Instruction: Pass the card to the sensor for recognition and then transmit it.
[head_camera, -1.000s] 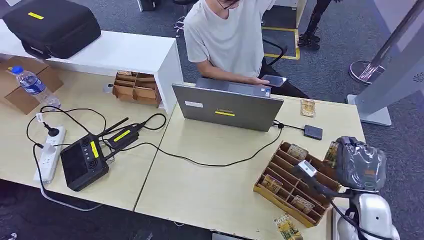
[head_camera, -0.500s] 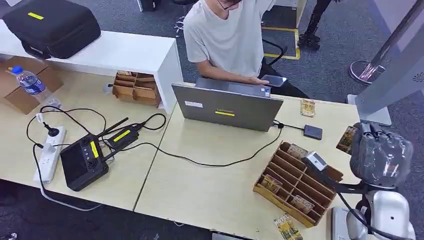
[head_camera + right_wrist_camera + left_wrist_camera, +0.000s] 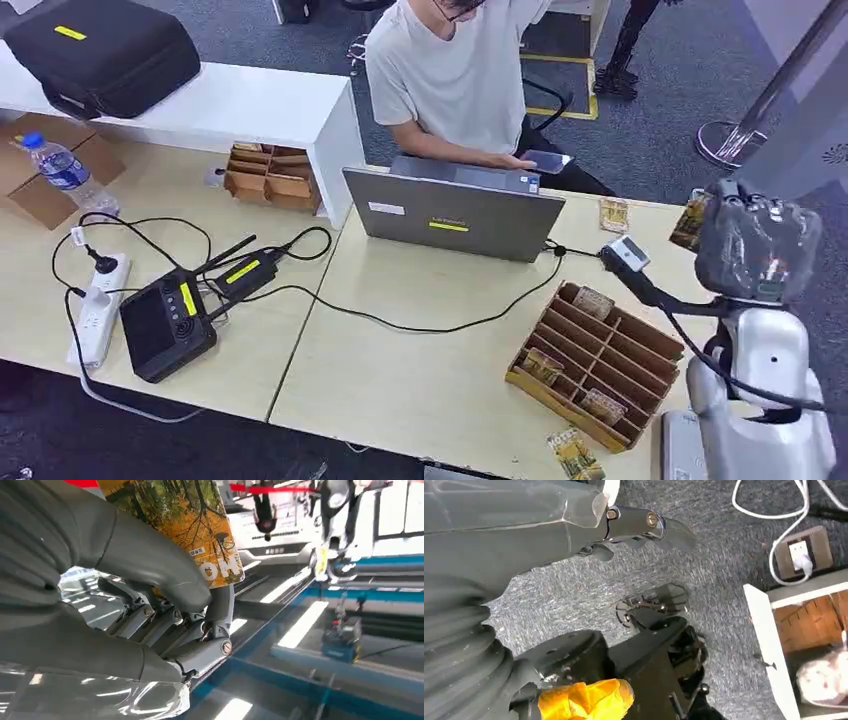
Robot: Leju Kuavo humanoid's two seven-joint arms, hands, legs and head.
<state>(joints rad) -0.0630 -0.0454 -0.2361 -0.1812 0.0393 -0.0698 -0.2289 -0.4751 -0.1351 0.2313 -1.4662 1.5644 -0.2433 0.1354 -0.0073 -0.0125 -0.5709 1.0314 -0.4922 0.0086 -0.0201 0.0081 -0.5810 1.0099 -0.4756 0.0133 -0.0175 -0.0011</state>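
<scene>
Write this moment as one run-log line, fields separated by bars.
right hand pinches orange forest-print card | raised beside black wrist camera | not yet passed on

Silver arm (image 3: pixel 760 370), black cable, plastic-wrapped grey robot hand (image 3: pixel 755 245).

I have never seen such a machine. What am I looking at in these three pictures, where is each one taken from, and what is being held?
This is a humanoid robot with two silver arms and many-fingered hands. The wide picture comes from a camera high on its body, looking down at a table. The other two come from cameras at its wrists, and they are turned.

On the table lie a laptop, where a person sits, a wooden divided tray with a few cards, a black controller, a power strip and a water bottle.

The right hand, under a clear cover, is raised and holds a card printed with an autumn forest, pinched by the thumb. The left hand hangs over the grey floor and seems to hold nothing.
</scene>
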